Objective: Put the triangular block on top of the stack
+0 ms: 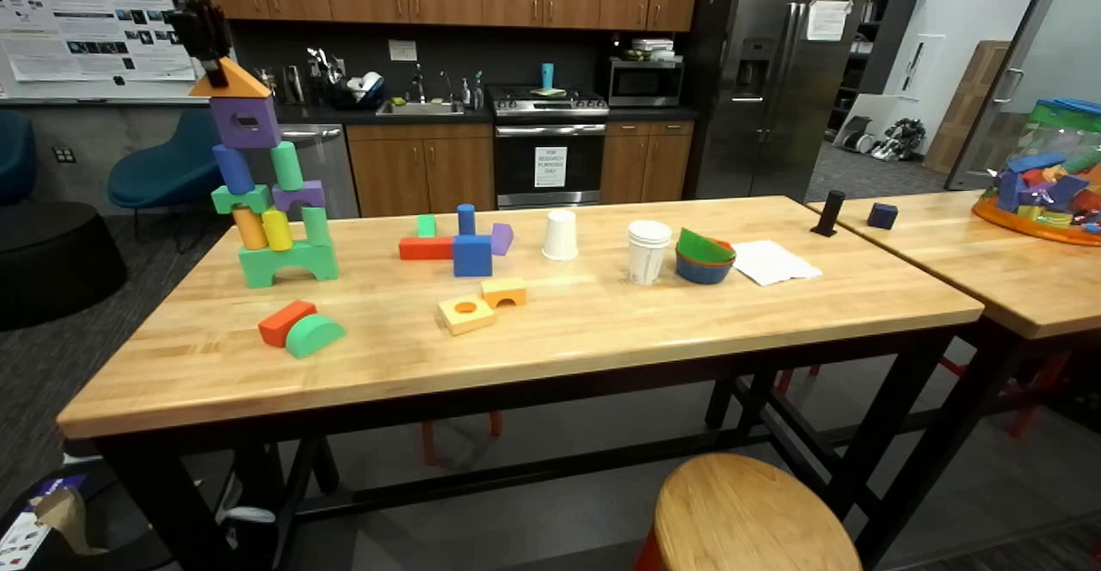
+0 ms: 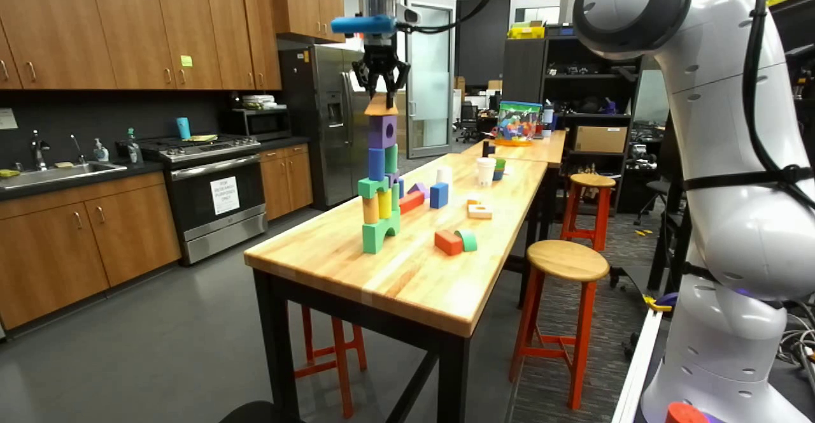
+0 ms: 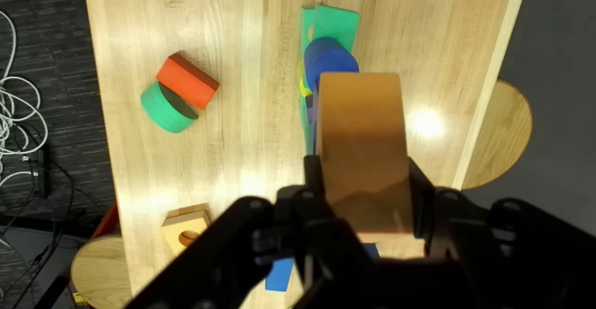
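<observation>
Fingers (image 3: 423, 202) hold triangular block (image 3: 365, 151) apex up, long axis level.

Glare spots on tabletop (image 3: 256, 123), blurred dark fingers (image 3: 421, 202)

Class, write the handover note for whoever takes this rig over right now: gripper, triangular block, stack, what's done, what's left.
Gripper: clamped on the triangular block, a jaw at each side.
Block: peak up, at the top of the stack; looks seated on the purple block with the hole, though full contact is hard to confirm.
Done: block positioned, stack standing.
Left: probably check seating, open gently, then lift clear.
</observation>
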